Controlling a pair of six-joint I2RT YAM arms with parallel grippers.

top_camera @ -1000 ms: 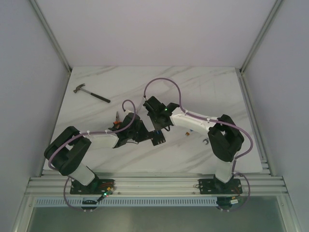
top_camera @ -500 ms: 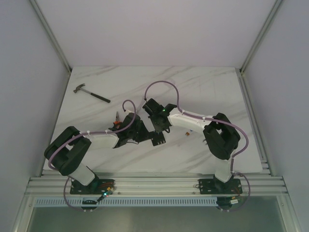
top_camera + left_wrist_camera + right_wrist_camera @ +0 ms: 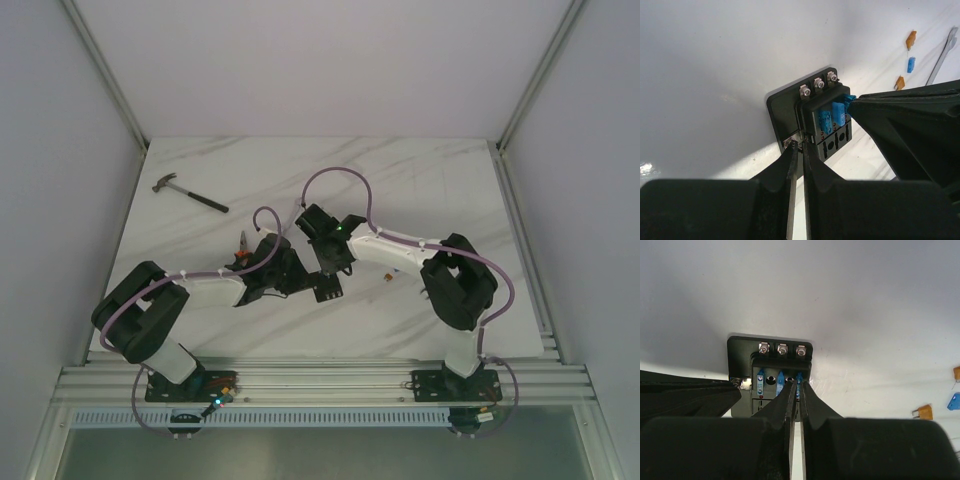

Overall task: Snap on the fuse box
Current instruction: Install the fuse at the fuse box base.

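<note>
Fuse box (image 3: pixel 832 142): lies flat near the middle of the tabletop (image 3: pixel 440 190), between the two claws; black base plate, raised slotted body, blue fuses standing in some slots.
Screw terminals (image 3: pixel 782 349): three in a row along the box's far edge, away from both claws and out of their way.
Left claw (image 3: pixel 796 145): narrow, only a slit between the fingers; the tips meet the box at its left side, by a small metal tab, and appear to pinch that edge. Likely reason: to pin the box so that it cannot slide or tip under a push from the other arm.
Right claw (image 3: pixel 796 385): fingers drawn almost together, tips at the box's rightmost fuse slot, nipping the blue fuse (image 3: pixel 799 376) that stands there. Likely reason: to steer the fuse straight down into its slot.
Step in hand: as judged, seating that fuse while the box is braced.
Loose fuses (image 3: pixel 910 64): one blue and two amber, lying well to the right of the box; probably spares.
Wrench (image 3: pixel 942 55): just beyond those fuses, farther from the box.
Hammer (image 3: pixel 190 193): far to the left of the box, untouched.
Risk: a crooked push could bend the fuse blades or shift the box out of the left claw's pinch.
</note>
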